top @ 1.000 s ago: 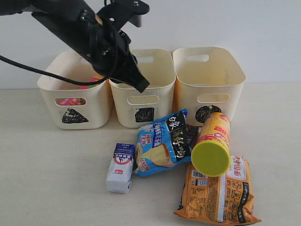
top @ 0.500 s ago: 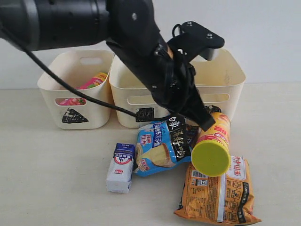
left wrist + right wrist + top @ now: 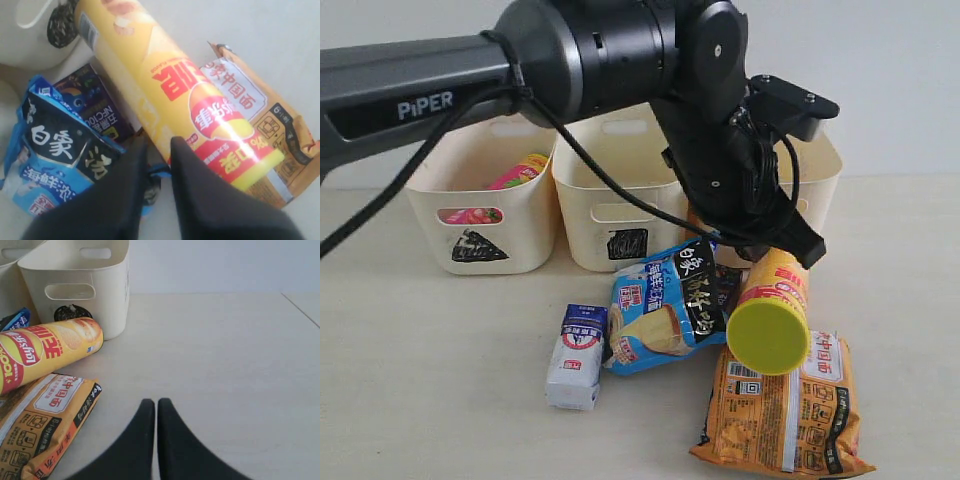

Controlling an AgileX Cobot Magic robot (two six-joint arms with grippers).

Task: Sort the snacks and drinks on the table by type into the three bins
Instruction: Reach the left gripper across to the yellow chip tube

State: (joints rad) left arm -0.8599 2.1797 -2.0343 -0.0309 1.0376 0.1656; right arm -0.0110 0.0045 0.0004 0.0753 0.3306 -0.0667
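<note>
Left pincer (image 3: 157, 145) is held barely parted and empty, just above the yellow-orange chip tube (image 3: 772, 300). That tube lies just beside the right bin (image 3: 820, 190), its near end over the orange bag (image 3: 790, 420). Unless the jaws are opened wider, the round tube may be knocked and rolled toward the blue bag (image 3: 665, 300). A pink tube (image 3: 515, 172) is seen in the left bin (image 3: 430, 200); the middle bin (image 3: 582, 225) and right bin can be only partly seen into, and nothing shows in them.

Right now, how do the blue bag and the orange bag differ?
The blue bag is smaller and puffed up; the orange bag is larger and lies flat. The blue bag sits just before the square-marked bin; the orange bag lies farther out. Both are on the table, not binned.
</note>
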